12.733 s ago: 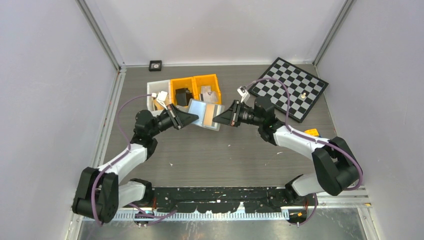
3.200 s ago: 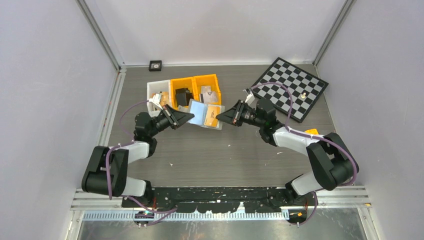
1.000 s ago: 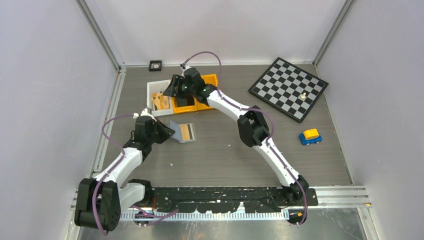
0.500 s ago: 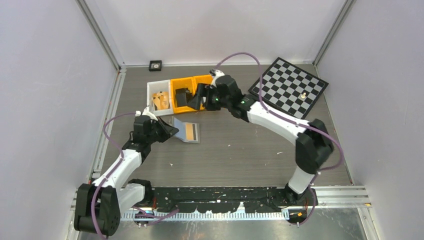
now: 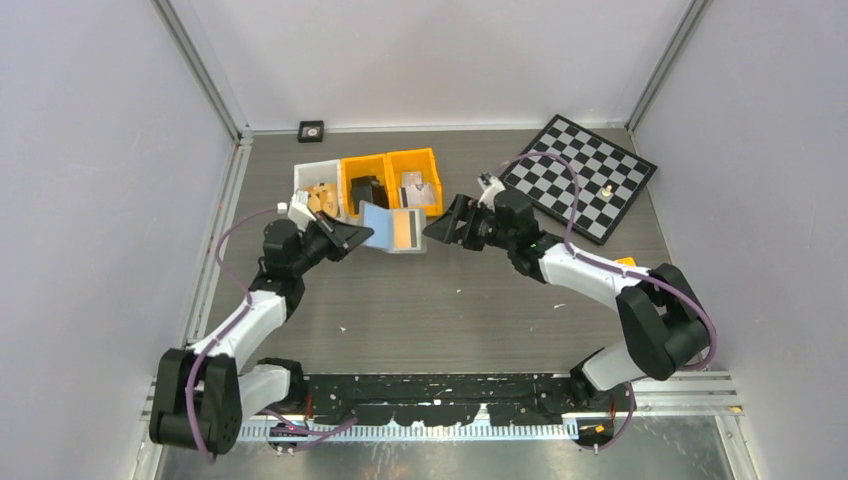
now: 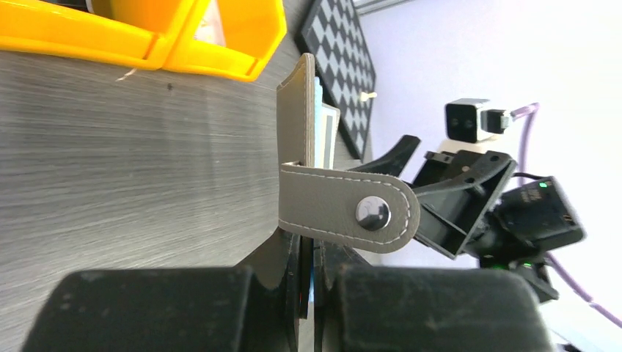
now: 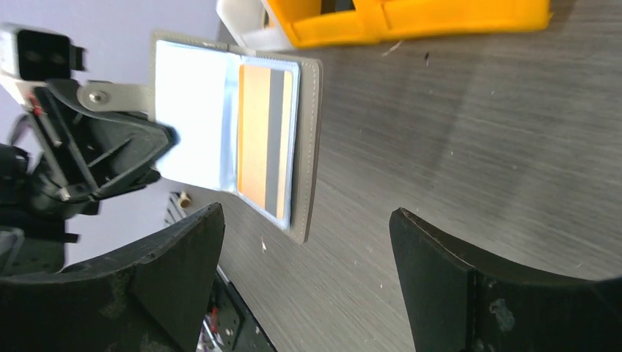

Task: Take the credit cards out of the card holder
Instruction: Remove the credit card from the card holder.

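The card holder (image 5: pixel 393 230) is a grey stitched case, held open above the table. My left gripper (image 5: pixel 358 236) is shut on its left end. Inside, a pale blue card (image 7: pixel 192 121) fills the left half and a tan-orange card (image 7: pixel 265 132) with a grey stripe fills the right. In the left wrist view the holder (image 6: pixel 304 139) stands edge-on, its snap tab (image 6: pixel 352 213) just above my left gripper (image 6: pixel 317 293). My right gripper (image 5: pixel 437 229) is open, empty and apart from the holder's right edge. In its own view the holder (image 7: pixel 308 147) lies beyond the wide right gripper (image 7: pixel 308 253).
Two orange bins (image 5: pixel 390 168) and a white bin (image 5: pixel 303 190) stand just behind the holder. A chessboard (image 5: pixel 580 175) with a small pale piece lies at the back right. A toy car (image 5: pixel 625 263) peeks out behind the right arm. A small black block (image 5: pixel 311 130) sits by the back wall.
My right arm has swung from over the bins back to the right and now faces the holder, jaws wide. My left gripper has lifted the holder up and toward the bins.
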You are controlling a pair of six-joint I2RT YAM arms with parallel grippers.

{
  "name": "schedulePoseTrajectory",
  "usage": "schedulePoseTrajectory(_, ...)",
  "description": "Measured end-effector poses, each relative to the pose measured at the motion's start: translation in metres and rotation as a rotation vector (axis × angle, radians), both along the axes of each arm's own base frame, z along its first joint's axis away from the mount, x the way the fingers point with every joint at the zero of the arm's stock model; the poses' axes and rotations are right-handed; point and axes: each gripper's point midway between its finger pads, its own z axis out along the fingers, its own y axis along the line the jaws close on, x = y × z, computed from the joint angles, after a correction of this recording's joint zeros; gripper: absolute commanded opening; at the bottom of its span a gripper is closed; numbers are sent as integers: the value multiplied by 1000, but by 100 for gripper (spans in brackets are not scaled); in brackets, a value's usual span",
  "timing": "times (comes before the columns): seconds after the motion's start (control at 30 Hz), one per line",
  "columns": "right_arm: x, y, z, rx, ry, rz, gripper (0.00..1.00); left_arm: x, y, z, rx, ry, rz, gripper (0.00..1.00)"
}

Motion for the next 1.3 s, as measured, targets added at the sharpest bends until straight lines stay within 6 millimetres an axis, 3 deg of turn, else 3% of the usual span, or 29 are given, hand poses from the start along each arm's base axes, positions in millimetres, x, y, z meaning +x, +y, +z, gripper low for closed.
schedulePoseTrajectory(0.13,8,-9,8,111,-6,-22,82,9,-10,6,-76,-18,-36,0)
schedulePoseTrajectory(0.4,6,10,21,235,-7,47,65,1,-21,22,-157,-106,-91,0)
schedulePoseTrajectory(0.53,6,17,16,272,22,71,34,-3,-26,30,-171,-137,-115,0)
schedulePoseTrajectory(0.73,3,22,25,320,17,101,1,-4,-28,33,-173,-154,-124,0)
schedulePoseTrajectory(0.77,3,22,27,324,12,102,1,-3,-28,32,-169,-153,-124,0)
schedulePoseTrajectory(0.8,3,22,27,325,11,104,1,-3,-28,30,-162,-153,-123,7)
schedulePoseTrajectory(0.9,3,22,26,319,14,103,1,1,-24,18,-113,-122,-96,38)
schedulePoseTrajectory(1.0,4,19,19,294,24,85,0,5,-13,-1,-27,-39,-27,52)
schedulePoseTrajectory(1.07,6,16,11,256,36,62,0,4,-3,-6,30,-23,26,52)
schedulePoseTrajectory(1.13,7,10,1,208,52,34,1,1,6,-4,75,-31,68,45)
schedulePoseTrajectory(1.23,8,5,-10,152,69,7,0,-6,12,10,119,-98,86,33)
schedulePoseTrajectory(1.3,8,4,-14,125,74,1,0,-11,6,22,139,-164,56,27)
